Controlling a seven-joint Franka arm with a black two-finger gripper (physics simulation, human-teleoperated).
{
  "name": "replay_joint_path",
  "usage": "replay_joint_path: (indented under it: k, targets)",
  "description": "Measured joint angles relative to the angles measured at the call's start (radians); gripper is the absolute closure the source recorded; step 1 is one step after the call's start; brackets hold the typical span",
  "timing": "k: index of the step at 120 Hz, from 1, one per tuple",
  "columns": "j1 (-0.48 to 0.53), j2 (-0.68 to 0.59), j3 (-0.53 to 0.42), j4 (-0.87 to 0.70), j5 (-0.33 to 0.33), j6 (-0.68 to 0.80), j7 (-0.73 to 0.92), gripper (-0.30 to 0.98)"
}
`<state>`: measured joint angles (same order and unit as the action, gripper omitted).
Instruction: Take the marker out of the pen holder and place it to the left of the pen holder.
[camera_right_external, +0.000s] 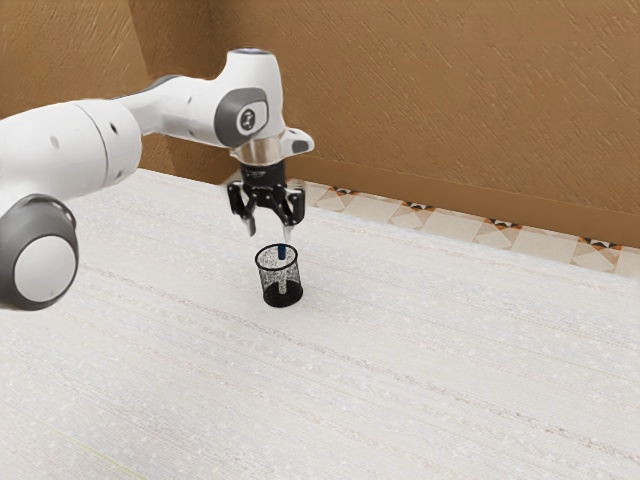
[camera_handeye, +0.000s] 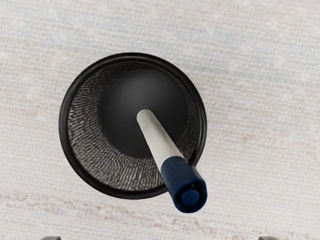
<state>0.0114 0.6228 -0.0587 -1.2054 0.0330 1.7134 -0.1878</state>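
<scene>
One round black mesh pen holder (camera_handeye: 64, 125) stands upright on the pale table (camera_right_external: 420, 350). Inside it leans one white cylindrical marker (camera_handeye: 161, 141), its blue end rising past the holder's rim. Above the holder, one black two-finger gripper (camera_right_external: 270, 234) has its jaws parted, grasping nothing.

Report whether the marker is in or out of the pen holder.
In: the marker leans inside the pen holder, its blue cap against the rim and its white body reaching down inside.

Blue-capped white marker (camera_handeye: 161, 140).
</scene>
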Motion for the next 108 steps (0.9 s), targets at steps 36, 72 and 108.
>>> replay_joint_path:
  k: [36, 72, 108]
  targets:
    - [0.001, 0.014, -0.01, -0.048, -0.032, 0.078, -0.003, 0.45]
    - [0.004, 0.045, -0.003, -0.046, -0.025, 0.118, 0.0, 0.58]
    - [0.006, 0.059, -0.001, -0.044, -0.022, 0.156, 0.002, 0.61]
